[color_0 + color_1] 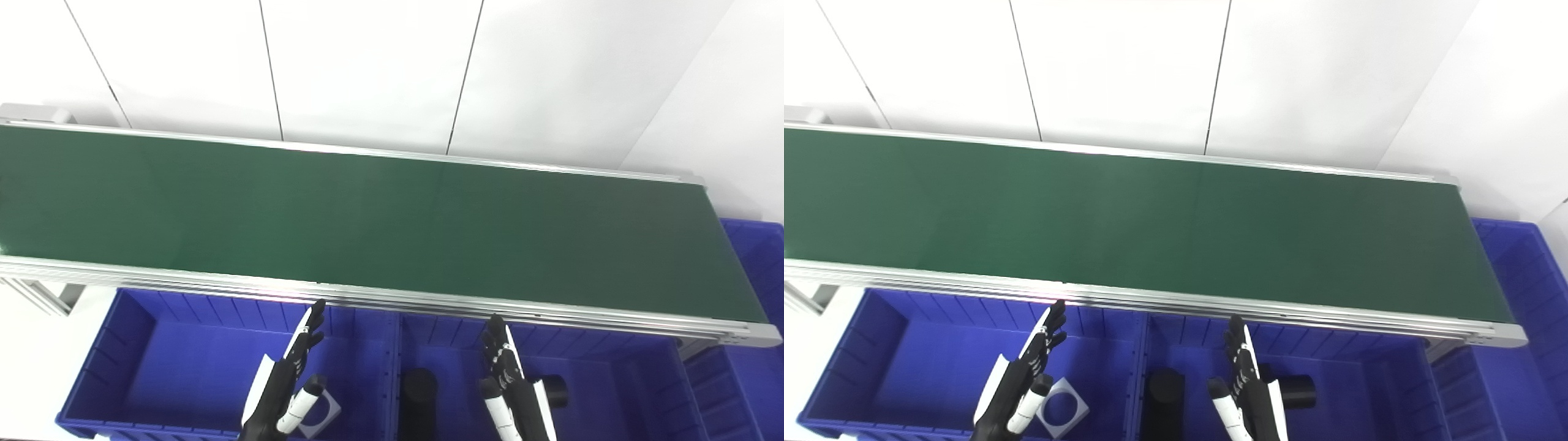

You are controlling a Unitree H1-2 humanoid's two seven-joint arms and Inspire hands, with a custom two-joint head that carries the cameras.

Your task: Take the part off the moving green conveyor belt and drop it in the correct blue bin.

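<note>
The green conveyor belt (367, 220) runs across the view with no part on it. My left hand (288, 376) hovers over the left blue bin (153, 361), fingers straight and apart, holding nothing. My right hand (511, 383) hovers over the middle blue bin (631, 373), also open and holding nothing. A grey square plate with a round hole (1062, 407) lies in the left bin beside my left hand. Two black cylinders (418, 392) (1295, 391) lie in the middle bin.
The belt's aluminium front rail (429, 300) stands just beyond both hands' fingertips. A third blue bin (756, 257) sits at the belt's right end. White wall panels (367, 67) rise behind the belt. The conveyor's leg frame (43, 294) shows at the left.
</note>
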